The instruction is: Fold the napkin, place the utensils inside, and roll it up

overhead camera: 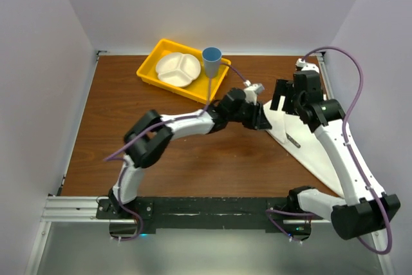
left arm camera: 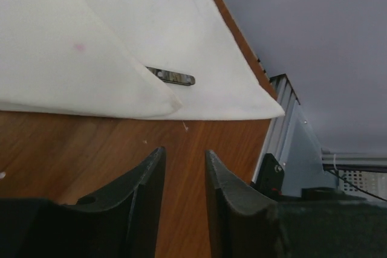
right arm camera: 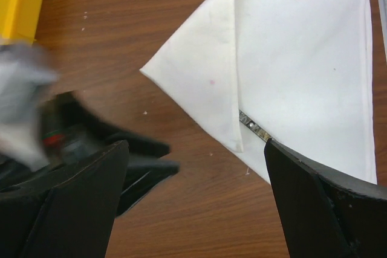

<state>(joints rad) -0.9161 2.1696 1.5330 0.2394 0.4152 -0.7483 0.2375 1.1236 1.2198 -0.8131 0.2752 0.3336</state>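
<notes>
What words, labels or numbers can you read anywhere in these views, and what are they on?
No text is readable in any view.
The knife handle sticking out from the napkin fold has tiny marks, too small to read.
The yellow tray, white plate and blue cup show no printing.

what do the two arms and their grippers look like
The left arm and right arm have white links with bulky black joints. A purple cable runs along each. The left gripper and right gripper have matte black, wedge-shaped fingers.
</notes>
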